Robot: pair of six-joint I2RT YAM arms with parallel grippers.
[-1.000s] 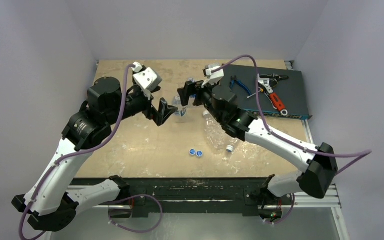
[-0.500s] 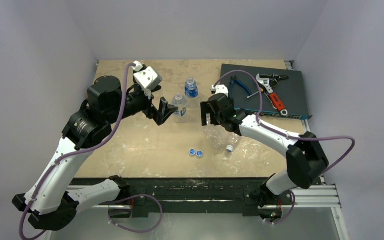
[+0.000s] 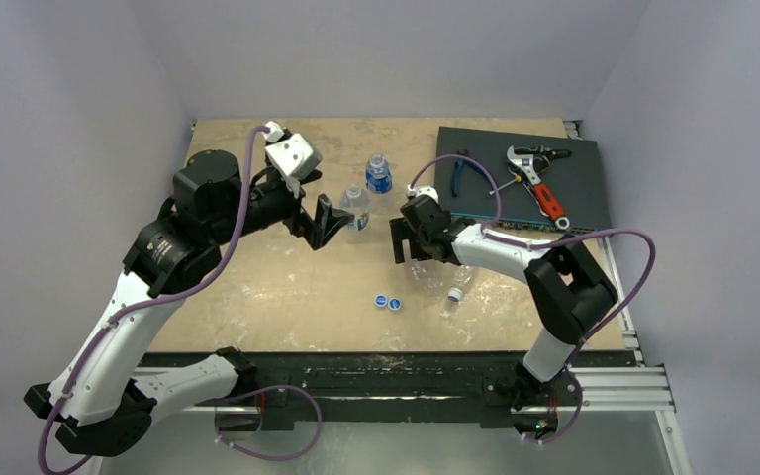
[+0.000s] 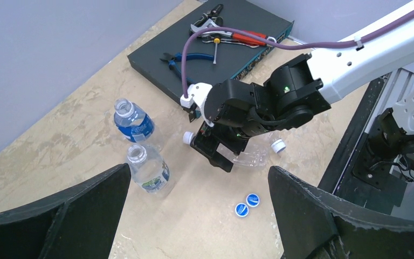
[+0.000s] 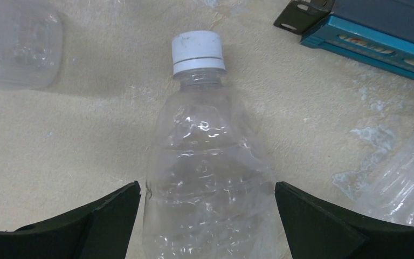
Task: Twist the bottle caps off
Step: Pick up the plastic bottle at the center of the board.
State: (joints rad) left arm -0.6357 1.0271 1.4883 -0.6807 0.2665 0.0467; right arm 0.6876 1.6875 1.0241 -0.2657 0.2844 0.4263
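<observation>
Two blue caps (image 3: pixel 381 300) lie loose near the middle of the bench's (image 3: pixel 257 277) near edge. Two white caps (image 3: pixel 453 294) are screwed on the crinkled bottles (image 5: pixel 207 162), which lie on their sides a little to the right. The right gripper (image 3: pixel 404 242) hangs over one of them with its jaws spread wide on both sides, not pinching it. Two labelled bottles (image 3: pixel 356 208) stand open nearer the far edge. The left gripper (image 3: pixel 322 223) is high above the bench, spread wide and holding nothing.
</observation>
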